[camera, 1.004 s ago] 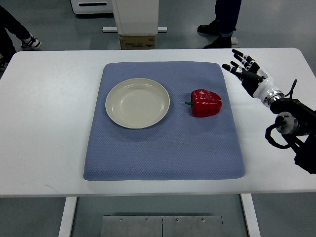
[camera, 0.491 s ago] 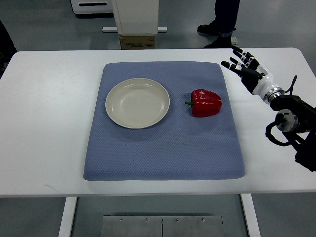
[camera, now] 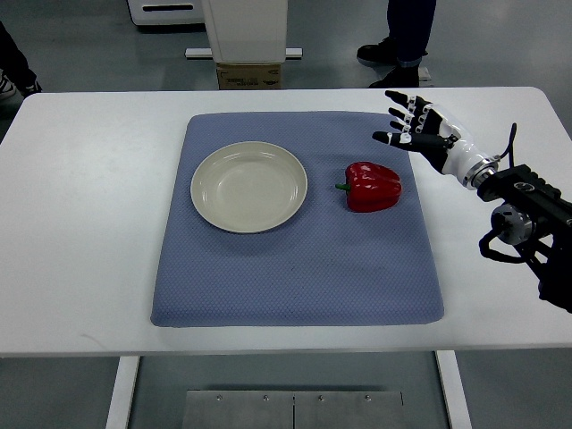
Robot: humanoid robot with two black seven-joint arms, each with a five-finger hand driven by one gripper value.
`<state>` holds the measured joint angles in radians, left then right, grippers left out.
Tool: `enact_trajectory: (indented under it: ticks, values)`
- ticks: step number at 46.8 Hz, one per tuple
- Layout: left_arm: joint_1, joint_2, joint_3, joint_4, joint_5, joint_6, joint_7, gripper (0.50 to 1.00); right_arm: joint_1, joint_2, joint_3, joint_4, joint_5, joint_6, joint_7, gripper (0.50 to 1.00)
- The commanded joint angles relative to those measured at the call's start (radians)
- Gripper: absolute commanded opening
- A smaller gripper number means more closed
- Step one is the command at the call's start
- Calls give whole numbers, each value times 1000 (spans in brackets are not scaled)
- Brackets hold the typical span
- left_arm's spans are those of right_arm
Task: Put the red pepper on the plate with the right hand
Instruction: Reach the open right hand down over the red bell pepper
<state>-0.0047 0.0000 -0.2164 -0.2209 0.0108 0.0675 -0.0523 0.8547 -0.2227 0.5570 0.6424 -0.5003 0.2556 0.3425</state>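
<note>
While red pepper [camera: 373, 186] lies beside plate [camera: 248, 187], right hand [camera: 420, 130] open near mat edge.

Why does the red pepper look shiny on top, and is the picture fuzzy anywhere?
In the top view, the red pepper shows small pale glints from the room light, and the plate has a soft sheen on its rim. Shadows on the blue mat are faint, so the light is even. The right hand and everything else look sharp, with no blur.
</note>
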Motion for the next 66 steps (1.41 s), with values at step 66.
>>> enact_trajectory:
  ticks: [66]
  values:
    - [0, 0, 0, 0, 0, 0, 0, 1000, 293, -76, -601, 5, -274, -82, 144, 993]
